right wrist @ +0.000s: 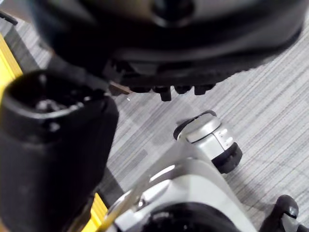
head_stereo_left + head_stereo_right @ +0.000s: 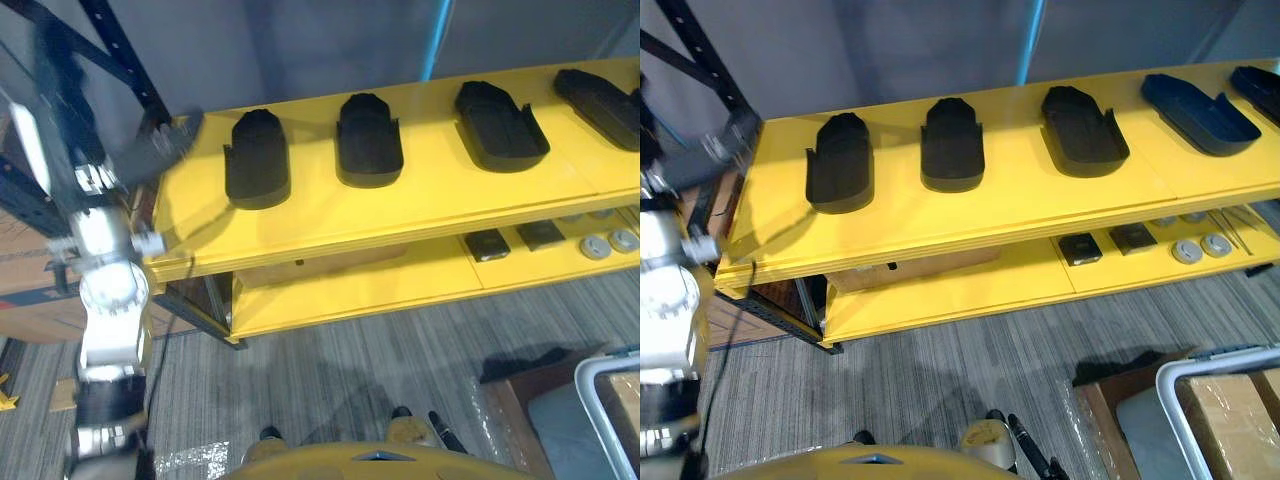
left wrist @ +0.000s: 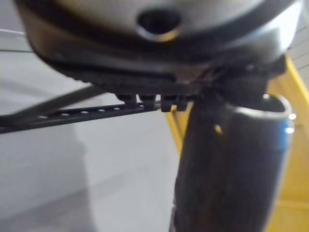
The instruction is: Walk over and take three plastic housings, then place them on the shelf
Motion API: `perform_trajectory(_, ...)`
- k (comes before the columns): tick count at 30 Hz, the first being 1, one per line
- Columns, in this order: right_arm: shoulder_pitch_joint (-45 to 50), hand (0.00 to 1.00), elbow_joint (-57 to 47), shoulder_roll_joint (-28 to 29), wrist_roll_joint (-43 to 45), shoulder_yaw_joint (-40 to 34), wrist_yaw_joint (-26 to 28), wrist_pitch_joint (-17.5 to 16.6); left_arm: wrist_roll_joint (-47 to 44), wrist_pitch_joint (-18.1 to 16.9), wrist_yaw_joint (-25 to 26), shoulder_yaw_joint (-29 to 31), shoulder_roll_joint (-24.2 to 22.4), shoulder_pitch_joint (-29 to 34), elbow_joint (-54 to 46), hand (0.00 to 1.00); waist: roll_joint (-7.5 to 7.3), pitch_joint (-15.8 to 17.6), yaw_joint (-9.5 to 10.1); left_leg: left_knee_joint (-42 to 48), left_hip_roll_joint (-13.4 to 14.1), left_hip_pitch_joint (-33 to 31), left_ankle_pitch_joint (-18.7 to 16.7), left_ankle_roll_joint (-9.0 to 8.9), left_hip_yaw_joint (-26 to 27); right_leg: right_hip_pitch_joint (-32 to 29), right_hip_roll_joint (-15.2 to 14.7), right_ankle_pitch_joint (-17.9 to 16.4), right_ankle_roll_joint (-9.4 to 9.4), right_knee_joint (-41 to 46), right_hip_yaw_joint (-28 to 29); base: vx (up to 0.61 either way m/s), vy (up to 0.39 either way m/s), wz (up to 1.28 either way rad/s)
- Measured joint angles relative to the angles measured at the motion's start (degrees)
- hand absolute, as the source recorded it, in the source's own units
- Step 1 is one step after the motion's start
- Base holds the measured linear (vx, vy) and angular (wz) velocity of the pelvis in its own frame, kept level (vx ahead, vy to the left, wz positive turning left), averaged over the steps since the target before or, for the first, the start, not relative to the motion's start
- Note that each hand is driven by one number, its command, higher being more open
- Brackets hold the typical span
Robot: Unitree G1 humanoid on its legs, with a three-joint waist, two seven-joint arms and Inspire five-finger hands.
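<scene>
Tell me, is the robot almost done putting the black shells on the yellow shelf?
Nearly done, it seems. On the yellow shelf lie the first housing, second housing and third housing, in a row. The left hand, by the shelf's corner, and the right hand, above the floor, seem to carry nothing. Probably nothing is left.

Left hand [image 2: 165, 148]: blurred at the shelf [image 2: 430, 205] left end, pose unreadable.
Right hand [image 1: 169, 38]: dark bulk seen too close, pose unreadable.
Far-right plastic housing [image 2: 603, 103]: cut by the frame edge.
Lower-tier small parts [image 2: 1198, 246]: too small to identify (round, pale).
Floor box [image 2: 1230, 405]: cropped at the corner.
</scene>
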Motion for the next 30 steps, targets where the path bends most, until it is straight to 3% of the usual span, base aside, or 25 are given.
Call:
perform_trajectory(4,0.18,1.0,0.27,0.01,-1.25,-0.09,-0.33,0.48,7.41,-0.63,-1.88,-1.79,-2.02,9.65,2.84,1.0,-0.24,-0.66,2.06,-2.78,-0.96,-0.08,2.31,0.45,-2.04,0.21,-0.41,-0.01,-0.07,-0.53,-2.29,-0.06,0.0,0.26)
perform_trajectory(12,-0.01,1.0,-0.03,-0.86,-1.14,0.97,0.9,1.13,7.28,-1.89,-6.07,-2.02,-2.01,11.1,6.39,1.0,0.62,-2.13,2.98,-5.14,-1.46,-0.07,3.97,0.75,-2.69,-0.28,-0.58,-0.22,-0.45,-0.63,-3.3,-0.02,0.003,0.06)
perform_trajectory(22,-0.61,1.0,0.39,-1.91,-0.99,2.2,2.54,2.04,7.64,-1.69,-4.97,-4.76,-1.89,9.84,11.35,1.0,0.75,-2.54,1.39,-5.14,-1.51,-1.04,3.99,0.69,-2.05,-1.33,-0.56,0.7,0.45,-1.59,-3.01,0.02,0.002,-0.02)
perform_trajectory(27,-0.64,1.0,1.15,-2.09,-0.99,2.18,2.39,2.83,7.9,1.26,-2.8,-7.74,-1.45,5.25,13.91,1.0,0.83,-2.51,1.22,-5.11,-1.49,-0.95,3.99,0.69,-1.07,-2.01,-0.53,0.89,0.54,-1.48,-2.15,0.04,0.002,-0.09)
perform_trajectory(30,-0.8,1.0,1.09,-2.29,-1.0,2.18,2.38,2.98,7.88,3.25,-0.75,-8.4,-0.61,2.17,16.95,1.0,0.93,-1.72,0.13,-4.52,-1.49,-0.97,3.93,0.68,-0.57,-2.25,-0.58,1.14,0.36,-1.38,-1.58,0.0,0.003,-0.12)
